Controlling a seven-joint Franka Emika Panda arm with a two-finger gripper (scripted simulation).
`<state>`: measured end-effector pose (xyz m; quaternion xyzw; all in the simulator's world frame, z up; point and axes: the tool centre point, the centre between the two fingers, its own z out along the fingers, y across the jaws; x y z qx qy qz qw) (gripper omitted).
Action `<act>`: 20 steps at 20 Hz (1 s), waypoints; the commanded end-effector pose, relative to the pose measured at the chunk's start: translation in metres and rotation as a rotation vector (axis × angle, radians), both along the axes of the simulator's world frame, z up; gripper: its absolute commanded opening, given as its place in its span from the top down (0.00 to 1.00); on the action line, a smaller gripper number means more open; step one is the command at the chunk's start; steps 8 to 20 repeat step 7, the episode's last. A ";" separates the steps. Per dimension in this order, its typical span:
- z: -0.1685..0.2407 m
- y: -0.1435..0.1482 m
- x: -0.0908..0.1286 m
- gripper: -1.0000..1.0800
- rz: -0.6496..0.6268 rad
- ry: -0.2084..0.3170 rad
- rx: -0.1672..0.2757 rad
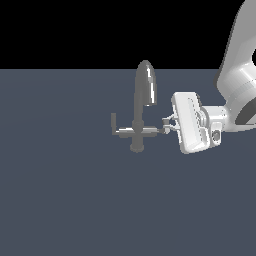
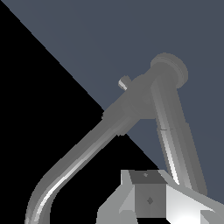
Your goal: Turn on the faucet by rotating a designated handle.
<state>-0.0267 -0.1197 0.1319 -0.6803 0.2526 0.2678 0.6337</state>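
The dark-grey faucet [image 1: 144, 90] stands mid-floor, its tall arched spout rising above a short crossbar [image 1: 135, 131]. The handle [image 1: 165, 121] is the small lever at the crossbar's end on the exterior view's right. My gripper [image 1: 166, 126] reaches in from that side. Its thin fingers come together at the tips, beside that lever end, so it looks closed. A matching lever [image 1: 113, 120] tips the other end. In the wrist view the faucet [image 2: 131, 105] fills the picture, with its round base [image 2: 171, 66], the far lever [image 2: 124, 82] and my fingers [image 2: 183, 205] at the edge.
The faucet stands alone on a flat blue-grey floor [image 1: 60, 200]. My white arm [image 1: 240, 75] comes down from the exterior view's upper right.
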 end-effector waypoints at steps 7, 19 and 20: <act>-0.055 -0.002 -0.029 1.00 -0.001 0.035 0.007; -0.055 -0.002 -0.029 1.00 -0.001 0.035 0.007; -0.055 -0.002 -0.029 1.00 -0.001 0.035 0.007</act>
